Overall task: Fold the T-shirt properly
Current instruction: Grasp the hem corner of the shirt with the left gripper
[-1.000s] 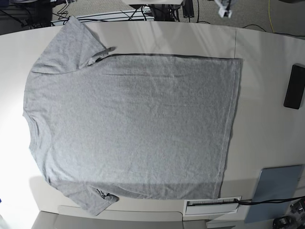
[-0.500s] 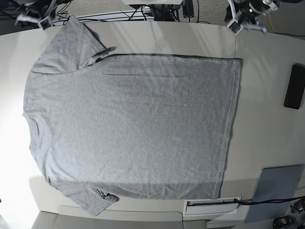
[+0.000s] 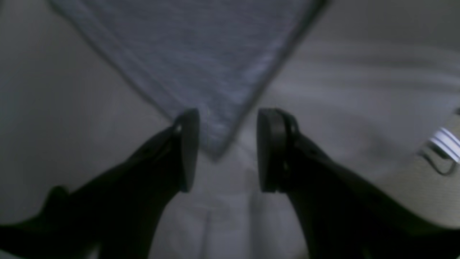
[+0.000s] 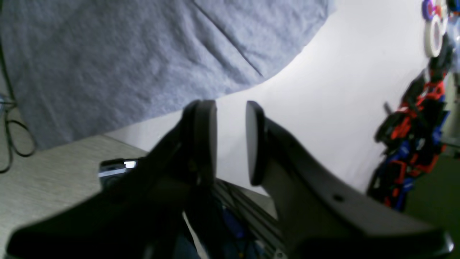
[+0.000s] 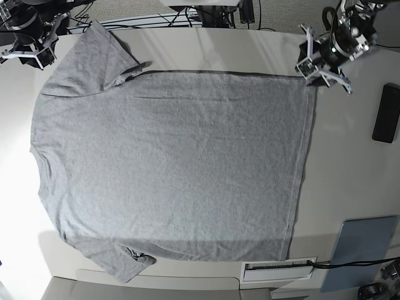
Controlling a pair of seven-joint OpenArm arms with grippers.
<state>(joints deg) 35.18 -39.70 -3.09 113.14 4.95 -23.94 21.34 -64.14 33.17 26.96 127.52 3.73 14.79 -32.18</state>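
The grey T-shirt [image 5: 172, 169] lies flat and plain side up on the white table [image 5: 350, 162]. Its neck is at 9 o'clock in the base view and its hem at 3 o'clock.

The left gripper [image 5: 323, 64] is at about 1 o'clock, over the far hem corner. In the left wrist view its jaws stand apart, and the point of the corner [image 3: 215, 144] sits between them, but nothing is pinched. The picture is blurred, so I cannot tell if the pads touch the cloth.

The right gripper [image 5: 28, 53] is at about 10 o'clock, just beside the far sleeve [image 5: 94, 59]. Its jaws are partly apart with only bare table between them, and it holds nothing.

The risks I see are these. If the left gripper closes on only the tip of the corner, the cloth may slip out when it lifts. If it comes down too low, it may push the hem and make a wrinkle. The right gripper is off the fabric, so it may close on nothing. If only one arm lifts, the fold will likely be crooked. A black flat object [image 5: 386, 114] and a grey pad [image 5: 362, 250] lie beside the hem at 3 to 4 o'clock, and dragged cloth could catch them.
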